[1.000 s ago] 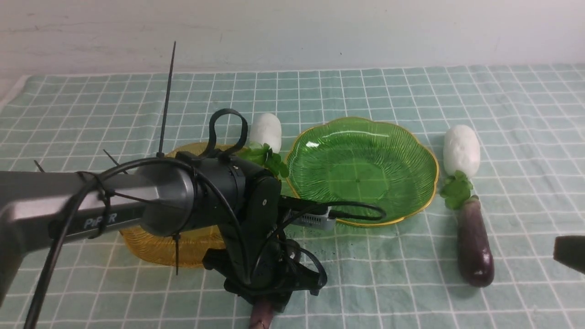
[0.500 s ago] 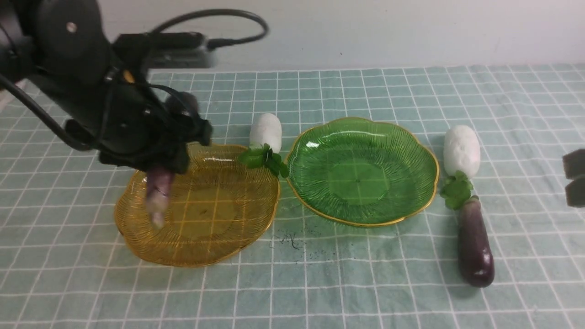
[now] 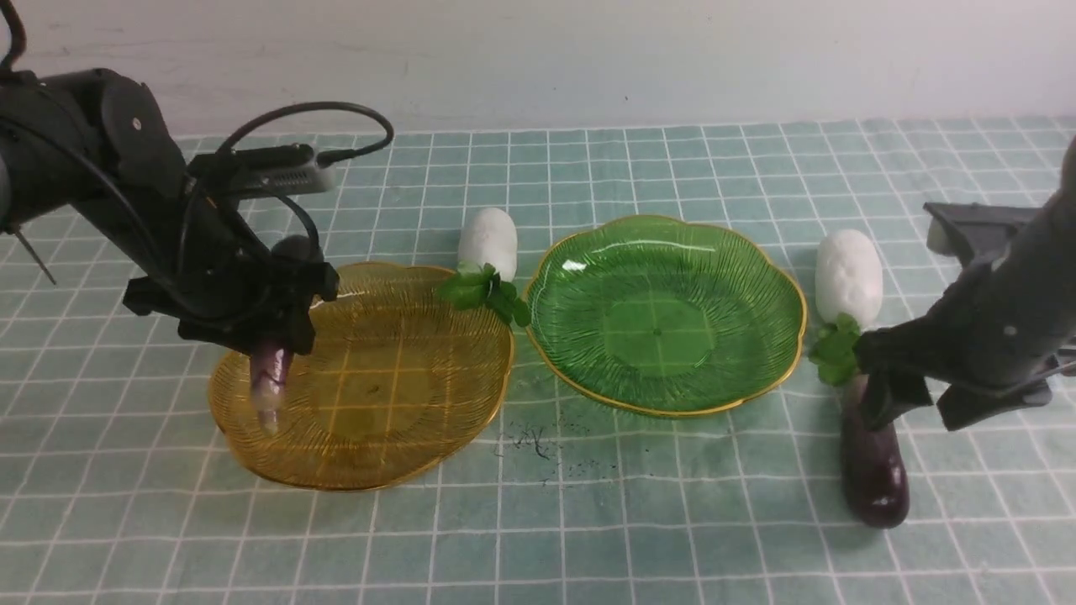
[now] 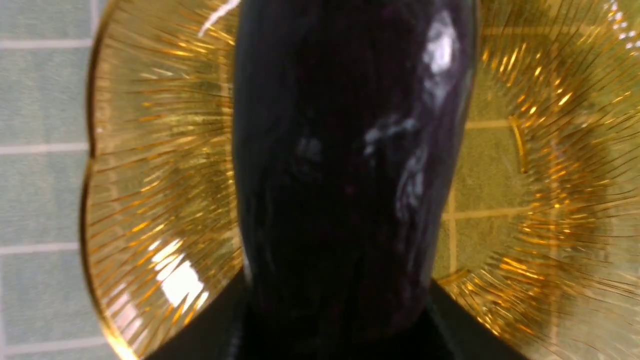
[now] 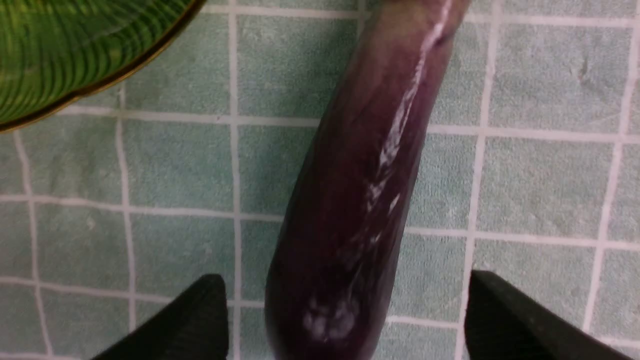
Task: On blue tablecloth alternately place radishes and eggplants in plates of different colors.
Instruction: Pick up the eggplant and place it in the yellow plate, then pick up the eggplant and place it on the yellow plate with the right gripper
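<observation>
My left gripper [image 3: 262, 336] is shut on a dark purple eggplant [image 3: 269, 382], which hangs stem end down over the left part of the amber plate [image 3: 403, 403]. In the left wrist view that eggplant [image 4: 345, 175] fills the middle, with the amber plate [image 4: 150, 175] beneath it. My right gripper [image 3: 925, 403] stands open over the second eggplant [image 3: 876, 470], which lies on the blue tablecloth [image 3: 588, 538]. In the right wrist view its fingers [image 5: 190, 320] straddle that eggplant [image 5: 360, 200] without touching it. The green plate [image 3: 664, 319] holds nothing.
One radish [image 3: 489, 238] lies behind the gap between the plates, its leaves over the amber rim. The other radish [image 3: 849, 273] lies right of the green plate, its leaves against the second eggplant's stem. Dark crumbs [image 3: 538, 441] dot the cloth in front of the plates.
My left arm lifted its eggplant from the table's front edge to above the amber plate. My right arm came in from the right edge and opened over the second eggplant.
</observation>
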You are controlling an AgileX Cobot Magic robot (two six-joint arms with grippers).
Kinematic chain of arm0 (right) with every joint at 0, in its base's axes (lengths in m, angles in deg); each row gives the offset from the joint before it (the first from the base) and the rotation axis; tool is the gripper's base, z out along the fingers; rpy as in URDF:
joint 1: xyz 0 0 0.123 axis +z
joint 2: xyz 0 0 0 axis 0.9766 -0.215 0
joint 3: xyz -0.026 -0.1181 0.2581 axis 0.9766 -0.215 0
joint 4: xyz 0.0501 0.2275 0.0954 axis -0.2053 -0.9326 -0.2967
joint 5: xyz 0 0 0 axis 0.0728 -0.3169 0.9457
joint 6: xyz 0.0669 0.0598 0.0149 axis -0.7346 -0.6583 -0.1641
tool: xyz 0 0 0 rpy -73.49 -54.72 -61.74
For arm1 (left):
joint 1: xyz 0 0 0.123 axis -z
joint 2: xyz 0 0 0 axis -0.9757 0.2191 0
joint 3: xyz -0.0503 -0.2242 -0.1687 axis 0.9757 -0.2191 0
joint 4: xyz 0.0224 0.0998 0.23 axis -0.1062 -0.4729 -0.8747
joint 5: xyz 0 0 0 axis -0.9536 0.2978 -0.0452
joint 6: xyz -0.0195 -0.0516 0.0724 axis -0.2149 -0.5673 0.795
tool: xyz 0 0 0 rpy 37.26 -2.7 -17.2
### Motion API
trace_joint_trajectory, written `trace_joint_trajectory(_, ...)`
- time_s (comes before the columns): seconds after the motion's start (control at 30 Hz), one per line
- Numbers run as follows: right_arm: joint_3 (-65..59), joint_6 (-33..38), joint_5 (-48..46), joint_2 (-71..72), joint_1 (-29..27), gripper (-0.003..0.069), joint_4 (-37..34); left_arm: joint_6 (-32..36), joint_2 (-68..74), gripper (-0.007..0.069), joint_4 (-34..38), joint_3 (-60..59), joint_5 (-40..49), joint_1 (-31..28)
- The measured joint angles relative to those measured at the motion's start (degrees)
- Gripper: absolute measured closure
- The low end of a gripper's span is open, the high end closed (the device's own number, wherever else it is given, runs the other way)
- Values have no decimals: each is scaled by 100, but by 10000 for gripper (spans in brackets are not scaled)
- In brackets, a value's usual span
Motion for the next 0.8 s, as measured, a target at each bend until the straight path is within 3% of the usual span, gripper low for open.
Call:
trace_joint_trajectory(0.13,88,-48,71,-397,0,3,5,1,136,229,38,0,18,0)
trace_joint_trajectory(0.33,89,-63,211,-762,1,19,5,1,163,84,56,5,22,0)
trace_joint_trajectory(0.43,136,-57,80,-802,1,201,39,1,117,75,56,159,234,0)
trace_joint_trajectory(0.47,220,-51,-84,-797,1,322,58,-4,45,113,56,308,443,0)
trace_joint_trajectory(0.5,235,-51,-84,-797,1,331,65,-4,45,121,56,332,475,0)
trace_joint_trajectory(0.53,374,-46,-338,-745,6,326,78,-4,-94,208,23,535,733,0)
trace_joint_trajectory(0.57,421,-46,-409,-723,6,319,78,-4,-115,236,9,580,797,0)
trace_joint_trajectory(0.63,791,-46,-743,-464,13,307,-77,-4,-505,453,-81,719,1072,0)
trace_joint_trajectory(0.7,952,-40,-784,-336,42,307,-231,-4,-691,512,-116,741,1134,0)
trace_joint_trajectory(0.73,1179,34,-762,-170,139,309,-516,1,-1008,581,-146,753,1268,0)
trace_joint_trajectory(0.8,1608,450,-537,-29,547,309,-1304,1,-1556,623,-153,748,1415,0)
